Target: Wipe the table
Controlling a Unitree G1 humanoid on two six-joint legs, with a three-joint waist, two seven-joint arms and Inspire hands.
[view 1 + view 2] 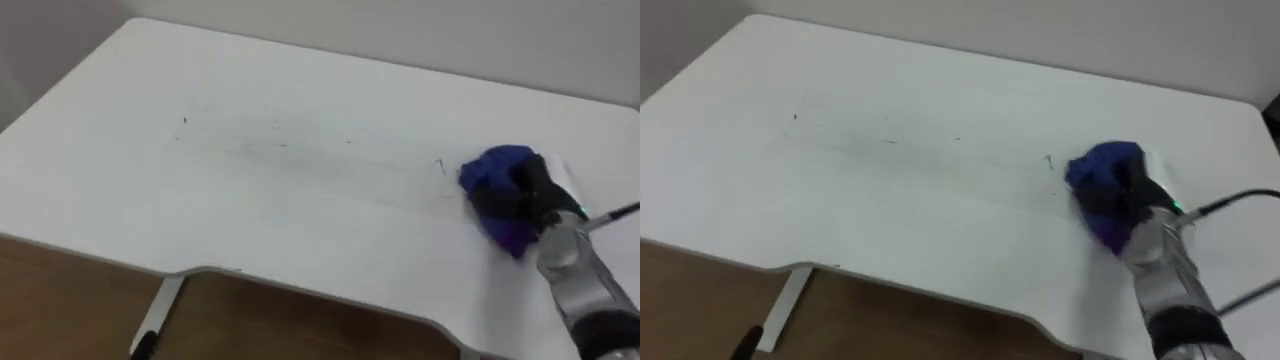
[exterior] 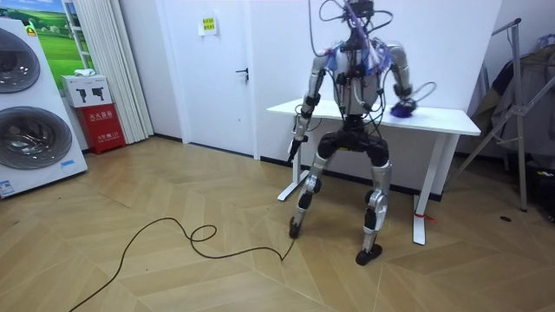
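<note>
A white table [image 1: 300, 230] [image 1: 920, 220] spreads before me, with faint dark marks [image 1: 280, 145] [image 1: 890, 140] across its middle. A blue cloth [image 1: 497, 172] [image 1: 1100, 168] lies bunched on its right side, and my right hand [image 1: 525, 195] [image 1: 1125, 200] rests on top of it with dark fingers curled into the fabric. In the room view I stand at the table's front edge, the right hand [image 2: 408, 102] on the cloth [image 2: 401, 109] and the left hand [image 2: 296, 143] hanging at my side below the tabletop.
A white wall runs behind the table's far edge. Wooden floor and a white table leg [image 1: 160, 310] show below the front edge. In the room view a door, washing machines [image 2: 26, 104] and a red box stand at the room view's left, and a metal rack [image 2: 520, 113] at its right.
</note>
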